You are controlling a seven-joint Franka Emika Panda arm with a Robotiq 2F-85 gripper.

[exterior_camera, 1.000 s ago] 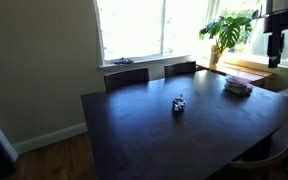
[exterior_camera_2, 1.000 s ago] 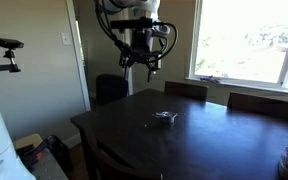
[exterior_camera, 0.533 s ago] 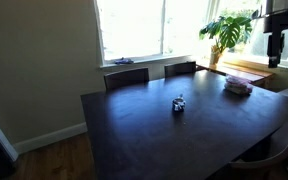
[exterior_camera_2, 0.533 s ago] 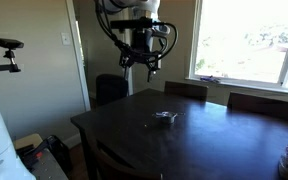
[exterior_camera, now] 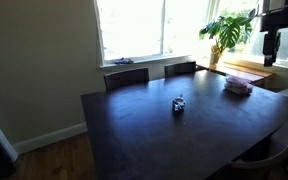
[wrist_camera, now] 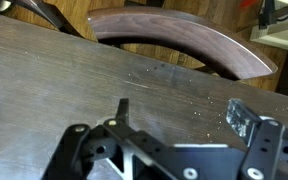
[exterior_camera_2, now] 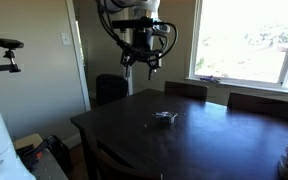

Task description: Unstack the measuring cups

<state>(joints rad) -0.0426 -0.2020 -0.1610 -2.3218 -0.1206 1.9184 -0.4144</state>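
Note:
The measuring cups (exterior_camera: 178,103) are a tiny shiny silvery cluster near the middle of the dark table (exterior_camera: 144,130). They also show in an exterior view (exterior_camera_2: 164,117). My gripper (exterior_camera_2: 144,66) hangs high above the table near the edge opposite the window, well away from the cups, and also shows in an exterior view (exterior_camera: 269,45). In the wrist view the gripper (wrist_camera: 184,112) is open and empty, its two fingers spread over bare table top. The cups are out of the wrist view.
A flat pinkish-white stack (exterior_camera: 238,86) lies at a table corner near a potted plant (exterior_camera: 227,30). Chairs (exterior_camera: 127,77) stand along the window side, and one chair back (wrist_camera: 174,30) shows in the wrist view. A camera on a stand (exterior_camera_2: 6,45) is beside the table.
The gripper has shifted slightly sideways. The cups have not moved.

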